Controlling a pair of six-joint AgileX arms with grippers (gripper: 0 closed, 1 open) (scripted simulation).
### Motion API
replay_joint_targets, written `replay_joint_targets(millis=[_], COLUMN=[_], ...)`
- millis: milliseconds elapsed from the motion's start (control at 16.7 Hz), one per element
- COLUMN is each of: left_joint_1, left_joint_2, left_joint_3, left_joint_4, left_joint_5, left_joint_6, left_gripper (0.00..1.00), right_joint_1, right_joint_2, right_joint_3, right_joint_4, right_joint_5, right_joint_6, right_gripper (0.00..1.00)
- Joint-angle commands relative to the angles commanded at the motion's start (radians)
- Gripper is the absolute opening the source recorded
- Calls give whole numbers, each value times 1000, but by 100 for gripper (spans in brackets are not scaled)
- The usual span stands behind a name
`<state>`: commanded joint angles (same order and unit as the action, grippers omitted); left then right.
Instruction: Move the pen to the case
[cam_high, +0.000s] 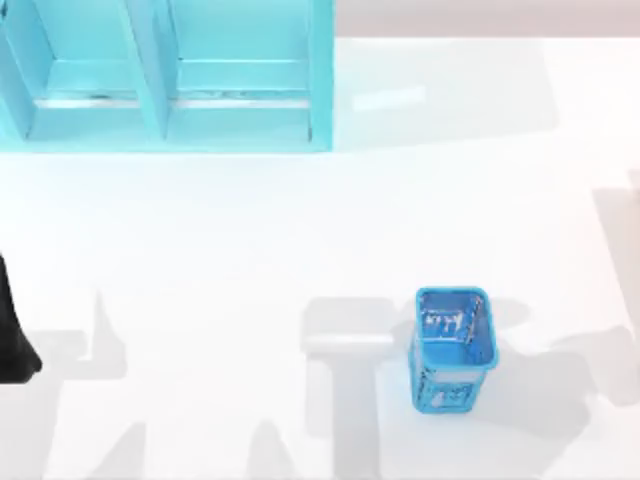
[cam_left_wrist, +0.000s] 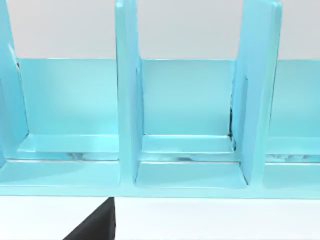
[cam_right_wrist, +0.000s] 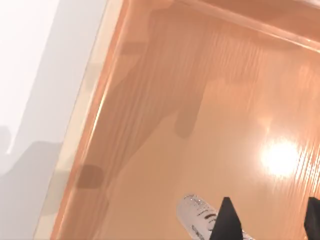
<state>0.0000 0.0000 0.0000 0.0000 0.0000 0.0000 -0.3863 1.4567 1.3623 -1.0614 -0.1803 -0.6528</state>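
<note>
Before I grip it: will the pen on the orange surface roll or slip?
Likely rolls: the pen shows a round silvery barrel lying on a glossy orange surface. Probably slick and rigid, judging by its shine. Right gripper hangs open over it; left arm sits parked at the table's left.

pen (cam_right_wrist: 196, 216): one, just beside the right gripper's fingertips (cam_right_wrist: 227, 220)
blue mesh holder (cam_high: 452, 348): one
turquoise shelf unit (cam_high: 165, 75): one
wooden tray (cam_right_wrist: 210, 120): one, beneath the right gripper

Pen (cam_right_wrist: 196, 215) cut off by frame edge, cap end hidden; right hand (cam_right_wrist: 270, 220) fingertips partly out of frame.
</note>
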Motion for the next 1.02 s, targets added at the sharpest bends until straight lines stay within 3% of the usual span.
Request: replay_joint_targets(millis=[420,1020], left_joint_1=[0,0], left_joint_2=[0,0], left_joint_3=[0,0], left_joint_4=[0,0], left_joint_5=[0,0], left_joint_6=[0,0], left_gripper=[100,100], right_joint_1=[6,6], right_joint_2=[0,0], right_joint_3=[-74,-74], right_joint_4=[78,78], right_joint_5=[2,2], right_joint_6=[6,6], right_gripper=[0,75])
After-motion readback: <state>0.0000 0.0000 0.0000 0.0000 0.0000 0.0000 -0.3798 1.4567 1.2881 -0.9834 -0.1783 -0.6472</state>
